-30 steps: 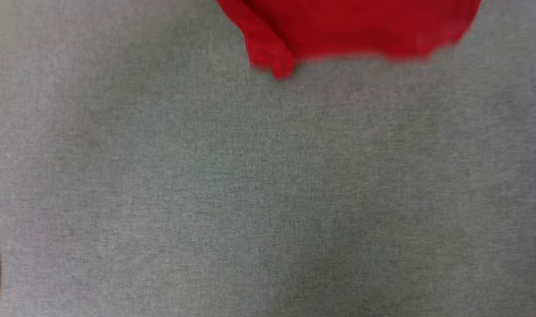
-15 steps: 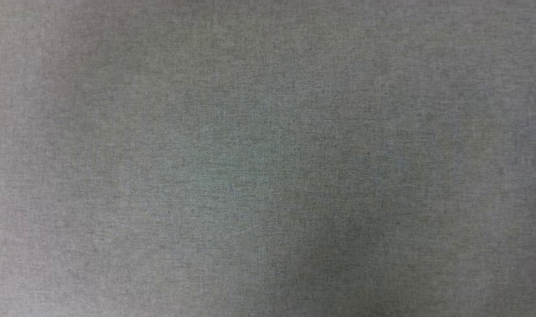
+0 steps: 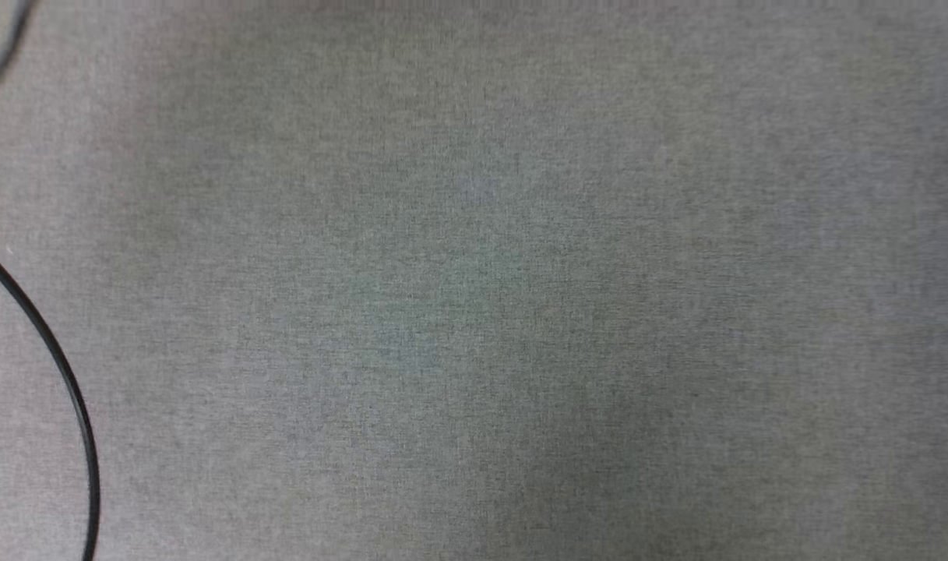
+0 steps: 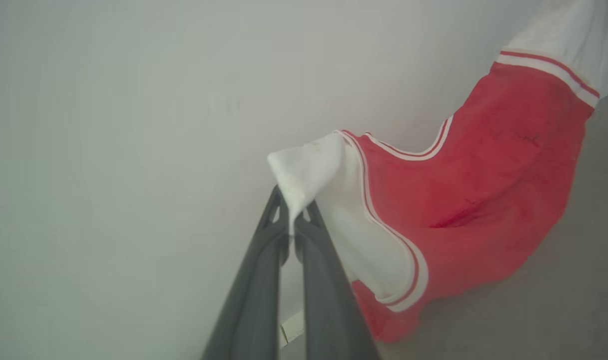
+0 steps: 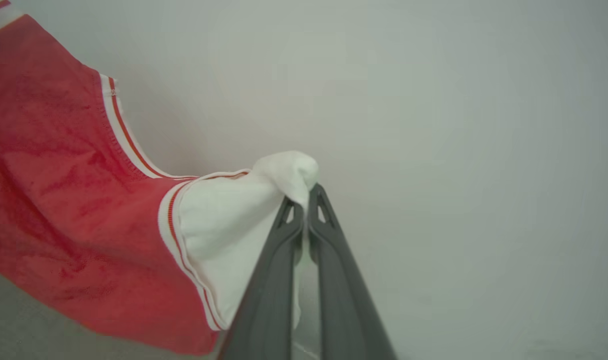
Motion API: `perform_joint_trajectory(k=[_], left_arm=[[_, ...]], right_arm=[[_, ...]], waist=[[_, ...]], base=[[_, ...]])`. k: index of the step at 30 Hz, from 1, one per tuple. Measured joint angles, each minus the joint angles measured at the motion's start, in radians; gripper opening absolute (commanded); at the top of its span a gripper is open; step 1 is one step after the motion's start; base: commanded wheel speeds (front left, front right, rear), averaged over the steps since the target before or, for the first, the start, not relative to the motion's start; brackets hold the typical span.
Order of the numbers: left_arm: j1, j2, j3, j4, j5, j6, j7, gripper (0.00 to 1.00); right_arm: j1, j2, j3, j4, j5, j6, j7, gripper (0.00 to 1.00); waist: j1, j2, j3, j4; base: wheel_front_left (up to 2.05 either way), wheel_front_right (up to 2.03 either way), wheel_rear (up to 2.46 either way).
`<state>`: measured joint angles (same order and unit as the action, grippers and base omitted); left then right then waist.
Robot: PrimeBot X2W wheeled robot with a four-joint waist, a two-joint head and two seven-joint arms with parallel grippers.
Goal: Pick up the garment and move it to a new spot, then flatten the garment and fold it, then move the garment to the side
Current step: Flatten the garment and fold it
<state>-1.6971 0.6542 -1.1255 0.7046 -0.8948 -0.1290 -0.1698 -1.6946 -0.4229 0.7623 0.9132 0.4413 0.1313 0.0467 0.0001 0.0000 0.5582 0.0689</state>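
Red garment (image 4: 483, 200) hangs between my arms: the left gripper (image 4: 291, 220) is clamped on one white sleeve (image 4: 308, 165) mid-frame, the right gripper (image 5: 306, 200) on the other. I'd hold both level and spread, then lower it hem-first onto the grey surface (image 3: 474, 280) so it lands flat.

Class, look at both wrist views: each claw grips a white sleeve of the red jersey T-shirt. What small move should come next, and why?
Probably lower both claws toward the grey fabric surface. The left claw and right claw are each shut on a white sleeve of the red jersey T-shirt, which hangs spread between them, ready to lay flat.
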Motion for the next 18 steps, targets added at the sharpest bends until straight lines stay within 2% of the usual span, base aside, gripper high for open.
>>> perform_joint_trajectory(k=[5, 8, 18], left_arm=[[0.183, 0.010, -0.031, -0.022, -0.044, 0.000, -0.049, 0.00], [0.292, 0.024, -0.037, -0.061, -0.069, 0.017, -0.067, 0.00], [0.664, 0.105, -0.088, -0.252, -0.131, 0.124, -0.081, 0.00]], right_arm=[[0.170, 0.000, 0.084, -0.027, 0.103, 0.000, -0.057, 0.00], [0.275, -0.016, 0.126, -0.056, 0.157, 0.000, -0.073, 0.00], [0.580, -0.128, 0.250, -0.181, 0.328, 0.000, -0.108, 0.00]], waist=[[0.0000, 0.0000, -0.061, -0.012], [-0.0001, 0.0000, -0.098, -0.018], [-0.0001, 0.0000, -0.221, -0.030]], base=[[0.00, 0.00, 0.00], [0.00, 0.00, 0.00], [0.00, 0.00, 0.00]])
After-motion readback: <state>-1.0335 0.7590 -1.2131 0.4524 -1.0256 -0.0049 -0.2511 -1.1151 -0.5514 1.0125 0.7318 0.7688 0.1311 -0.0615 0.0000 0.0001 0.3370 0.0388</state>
